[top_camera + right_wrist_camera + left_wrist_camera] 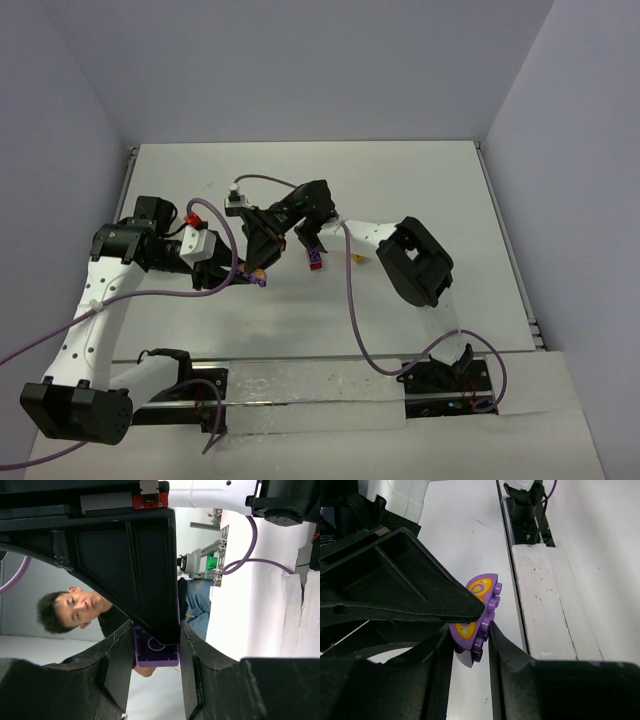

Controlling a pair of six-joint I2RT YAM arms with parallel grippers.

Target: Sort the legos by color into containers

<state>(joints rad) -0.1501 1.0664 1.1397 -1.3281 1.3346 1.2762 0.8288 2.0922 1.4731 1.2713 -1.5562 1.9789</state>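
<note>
Both tools are clamped on purple plastic: left tool (485,621) holds a half-round brick (481,594), right tool (156,642) the same brick (155,656). Probably light, rigid, slippery; flat sides should grip best.

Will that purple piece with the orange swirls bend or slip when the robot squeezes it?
Probably not bend: the purple half-round piece looks like hard moulded plastic with crisp studs. It might slip or twist, since the left gripper seems to pinch only its thin, smooth edges. Likely light: it is tiny beside that gripper.
</note>
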